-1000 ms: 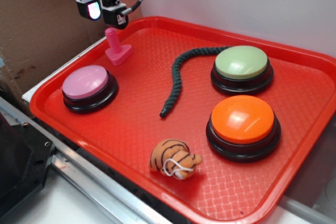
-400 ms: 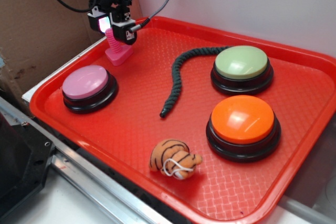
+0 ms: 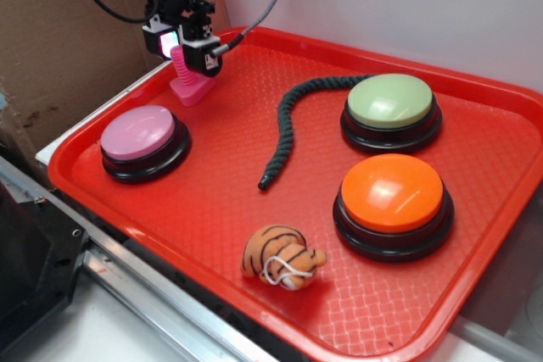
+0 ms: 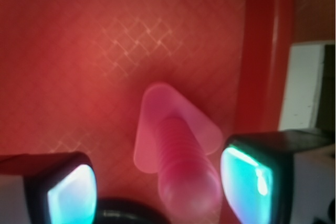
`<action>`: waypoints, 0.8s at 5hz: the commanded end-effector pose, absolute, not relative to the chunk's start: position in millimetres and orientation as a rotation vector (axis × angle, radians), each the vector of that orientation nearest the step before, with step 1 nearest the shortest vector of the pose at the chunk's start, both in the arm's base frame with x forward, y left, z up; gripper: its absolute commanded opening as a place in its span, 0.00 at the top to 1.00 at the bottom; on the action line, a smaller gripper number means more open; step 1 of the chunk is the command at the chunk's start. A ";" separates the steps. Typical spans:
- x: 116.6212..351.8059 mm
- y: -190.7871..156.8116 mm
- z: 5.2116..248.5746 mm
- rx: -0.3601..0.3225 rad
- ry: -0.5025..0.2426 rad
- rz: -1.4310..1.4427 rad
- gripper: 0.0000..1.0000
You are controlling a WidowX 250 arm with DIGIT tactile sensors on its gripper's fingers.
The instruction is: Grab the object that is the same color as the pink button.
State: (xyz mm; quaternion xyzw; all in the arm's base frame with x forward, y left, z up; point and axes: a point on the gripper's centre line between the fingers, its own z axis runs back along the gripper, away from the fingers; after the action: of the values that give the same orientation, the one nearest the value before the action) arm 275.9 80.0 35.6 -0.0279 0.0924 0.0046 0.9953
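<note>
The gripper [image 3: 181, 41] hangs over the far left corner of the red tray [image 3: 212, 209], its two fingers on either side of the top of the hot-pink toy bolt [image 3: 188, 79]. The bolt stands upright on its flat base, just beyond the pink button [image 3: 140, 134].

The wrist view looks down the ribbed shaft [image 4: 184, 156] between the glowing pads [image 4: 71, 192]: the jaws are spread, with a gap showing on the left side of the shaft, while on the right the pad sits close enough that contact cannot be judged. This view also shows the bolt's angular base lying close to the tray's raised rim.

Only the exterior view takes in the rest: a dark twisted rope [image 3: 284, 129], a green button [image 3: 390, 101], an orange button [image 3: 392, 194] and a small tiger plush [image 3: 282, 256].
</note>
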 end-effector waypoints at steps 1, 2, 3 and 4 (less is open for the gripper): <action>290.6 79.3 34.5 -0.066 0.164 -0.022 0.07; 290.7 78.9 29.6 -0.078 0.157 -0.026 1.00; 287.9 75.3 32.6 -0.067 0.151 -0.030 1.00; 286.2 72.1 32.5 -0.068 0.151 -0.033 1.00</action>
State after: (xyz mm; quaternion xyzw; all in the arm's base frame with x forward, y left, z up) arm 282.2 73.1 18.5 -0.0444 0.1050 -0.0094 0.9934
